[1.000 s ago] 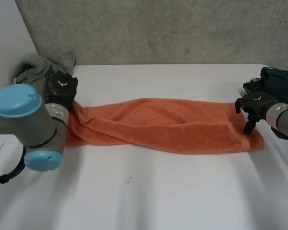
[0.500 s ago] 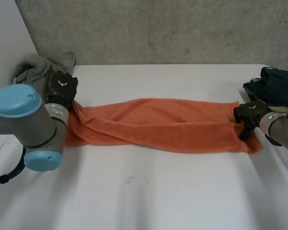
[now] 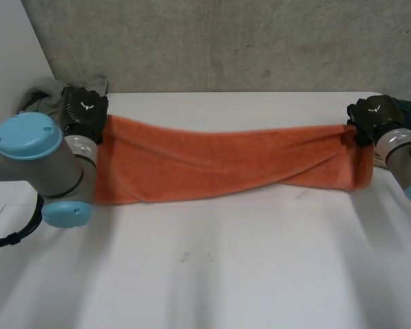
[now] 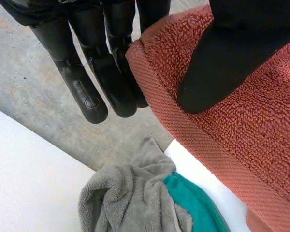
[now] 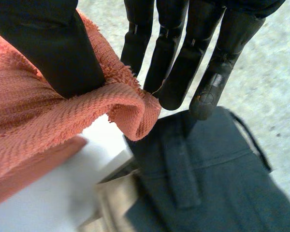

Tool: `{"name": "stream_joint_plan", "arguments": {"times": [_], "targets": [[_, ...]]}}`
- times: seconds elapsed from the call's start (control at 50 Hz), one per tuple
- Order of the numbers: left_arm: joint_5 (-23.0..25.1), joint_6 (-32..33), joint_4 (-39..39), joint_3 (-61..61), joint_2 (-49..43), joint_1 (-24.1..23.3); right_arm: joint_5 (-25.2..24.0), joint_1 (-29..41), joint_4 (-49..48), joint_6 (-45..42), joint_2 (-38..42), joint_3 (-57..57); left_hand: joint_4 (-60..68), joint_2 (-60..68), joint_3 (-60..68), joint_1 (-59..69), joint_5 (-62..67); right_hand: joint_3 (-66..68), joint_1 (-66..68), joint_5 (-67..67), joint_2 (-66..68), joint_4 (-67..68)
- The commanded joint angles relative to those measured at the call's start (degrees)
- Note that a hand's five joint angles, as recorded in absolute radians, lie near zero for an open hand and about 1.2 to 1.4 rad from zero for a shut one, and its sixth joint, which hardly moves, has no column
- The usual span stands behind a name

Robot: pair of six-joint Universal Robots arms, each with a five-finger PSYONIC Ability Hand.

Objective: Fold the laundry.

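The orange towel point(image 3: 226, 161) hangs in a long band across the far half of the table point(image 3: 212, 274), strung between the two hands, with its lower edge apparently reaching the surface. The left hand point(image 3: 82, 113) holds one end near the far left corner and the right hand point(image 3: 371, 116) holds the other near the right edge. Each pinches the cloth between thumb and fingers.

The weaker grip looks to be the right one. It has only the tip of a corner, and the hem curls loose just past the thumb, so more tension along the band could pull it free. The towel also carries a slanting crease and sags in the middle. A fold laid down from this state would likely come out skewed. There are other clothes close to both hands, and either hand might snag one as it lowers.

The head view gives the whole span, the sag and the crease, but the pinches there are too small to read. The left wrist view shows that hand's thumb point(image 4: 232, 58) flat on the terry with some fingers point(image 4: 87, 92) straight beside the hem. Beyond them lies a grey cloth point(image 4: 130, 203) with a green cloth point(image 4: 193, 203) tucked against it. The right wrist view shows the thin corner hold and a dark garment point(image 5: 208, 179) just beyond the fingertips.
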Motion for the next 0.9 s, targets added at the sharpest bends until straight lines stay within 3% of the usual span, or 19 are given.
{"name": "stream_joint_plan", "arguments": {"times": [0.02,0.26,0.3,0.32,0.34,0.4,0.5,0.68,0.9], "targets": [[0.08,0.24,3.54,5.58,-6.45,0.68,1.79,0.26,-5.77,-0.48,5.88,-5.05,11.05,11.22,11.43,13.58,14.62,12.19,24.17,15.41,13.22,11.86],[3.50,3.58,6.35,10.33,-13.13,1.57,1.44,1.67,-6.47,-0.66,13.17,-12.44,11.05,11.22,11.43,13.58,14.62,12.19,24.17,15.41,13.22,11.86],[3.95,3.75,7.05,10.68,-13.84,1.57,1.35,1.67,-6.56,-0.66,14.05,-12.88,11.05,11.22,11.43,13.58,14.62,-12.32,-0.34,-9.10,-11.29,-12.65],[4.04,3.75,7.75,10.94,-14.19,1.57,1.53,1.67,-6.65,-0.66,14.49,-12.97,5.74,5.92,6.13,8.27,9.31,-45.11,-33.13,-41.90,-44.08,-45.45],[4.04,3.75,8.02,11.03,-14.28,1.57,1.62,1.76,-6.65,-0.66,14.58,-13.06,-7.30,-7.13,-6.92,-4.77,-3.73,-57.81,-45.83,-54.59,-56.78,-58.14],[3.51,3.84,8.46,10.86,-13.85,1.57,1.88,2.11,-6.65,-0.31,13.71,-12.53,-58.95,-58.78,-58.57,-56.42,-55.38,-57.81,-45.83,-54.59,-56.78,-58.14],[3.16,3.58,7.94,8.32,-11.48,1.22,1.79,2.28,-6.39,0.57,4.25,-4.74,-58.95,-58.78,-58.57,-56.42,-55.38,-57.81,-45.83,-54.59,-56.78,-58.14],[2.80,1.65,7.67,-7.48,4.42,0.52,1.53,1.76,-4.98,6.01,-14.76,15.31,-58.95,-58.78,-58.57,-56.42,-55.38,-57.81,-45.83,-54.59,-56.78,-58.14],[3.42,-7.14,7.94,-20.08,14.02,-2.73,0.74,-1.85,2.84,7.87,-18.90,24.47,-58.91,-58.73,-58.52,-56.37,-55.34,-53.19,-41.21,-49.97,-52.16,-53.52]]}}
